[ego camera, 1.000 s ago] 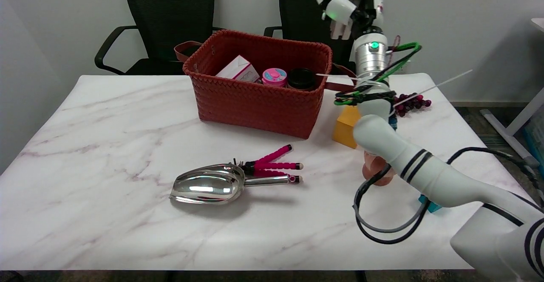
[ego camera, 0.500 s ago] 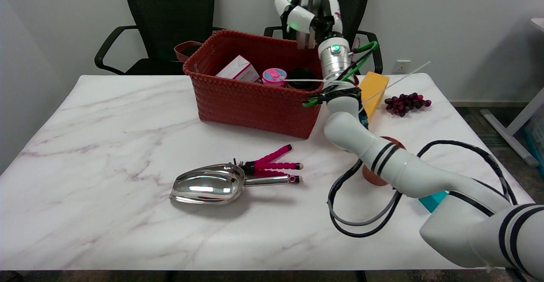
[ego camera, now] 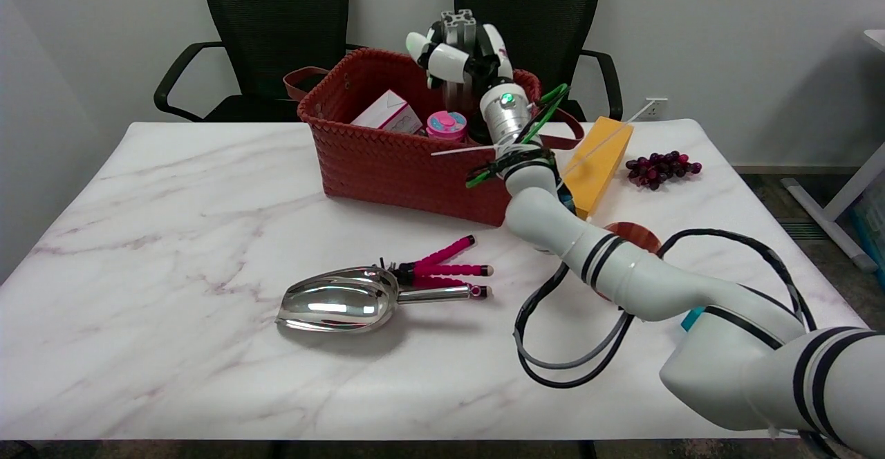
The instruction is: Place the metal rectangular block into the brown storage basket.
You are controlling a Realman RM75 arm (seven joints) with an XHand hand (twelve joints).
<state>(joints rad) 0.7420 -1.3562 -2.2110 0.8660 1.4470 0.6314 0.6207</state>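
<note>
Moved leftward from beside the basket. Right hand (ego camera: 460, 54) now above brown storage basket (ego camera: 415, 162) interior, fingers (ego camera: 448, 63) clenched around metal rectangular block (ego camera: 459, 22). Block held over basket; release pending.

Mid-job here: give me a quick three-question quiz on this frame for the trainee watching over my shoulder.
1. True or false: the metal block already lies on the floor of the brown basket.
2. Which lies nearest the metal scoop? A) grapes B) pink tripod C) yellow block
3. What is the right hand holding, and where is it?

Key
1. False: it is held in the air.
2. B.
3. The metal block, above the basket's right part.
</note>
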